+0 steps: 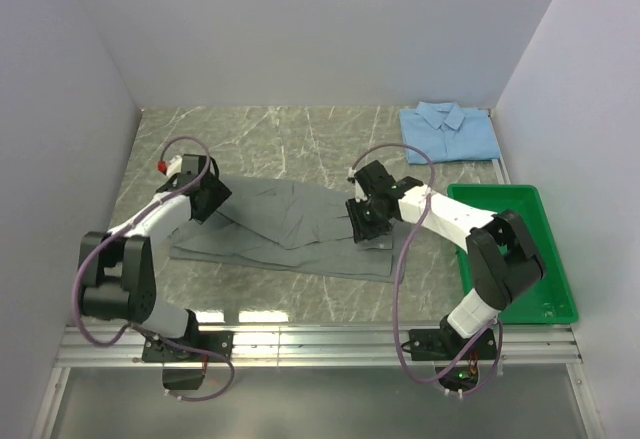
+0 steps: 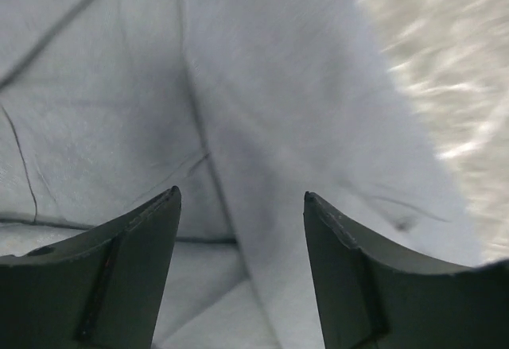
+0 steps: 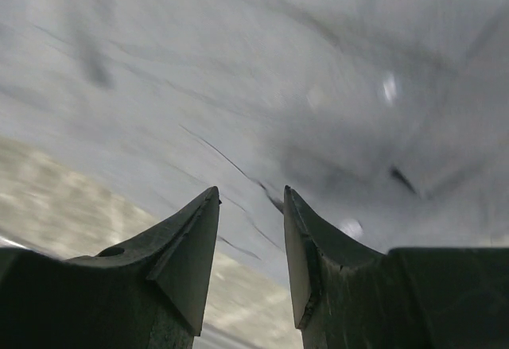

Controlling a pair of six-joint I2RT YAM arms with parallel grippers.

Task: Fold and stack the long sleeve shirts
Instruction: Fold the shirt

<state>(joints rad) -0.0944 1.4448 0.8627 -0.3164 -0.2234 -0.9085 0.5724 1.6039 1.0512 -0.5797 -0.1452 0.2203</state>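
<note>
A grey long sleeve shirt (image 1: 290, 224) lies spread across the middle of the table, partly folded, with a flap lying diagonally over it. A light blue long sleeve shirt (image 1: 450, 131) sits folded at the back right corner. My left gripper (image 1: 212, 199) hovers over the grey shirt's left end. In the left wrist view the left gripper (image 2: 241, 194) is open, with grey cloth (image 2: 278, 87) below and nothing between the fingers. My right gripper (image 1: 362, 221) is over the shirt's right edge. The right wrist view shows the right gripper (image 3: 251, 190) open above grey cloth (image 3: 262, 71).
A green plastic tray (image 1: 555, 259) stands at the right, beside the right arm. White walls close in the marble table (image 1: 280, 134) on the left, back and right. Bare marble shows next to the cloth (image 2: 453, 87) and under the right fingers (image 3: 56, 190).
</note>
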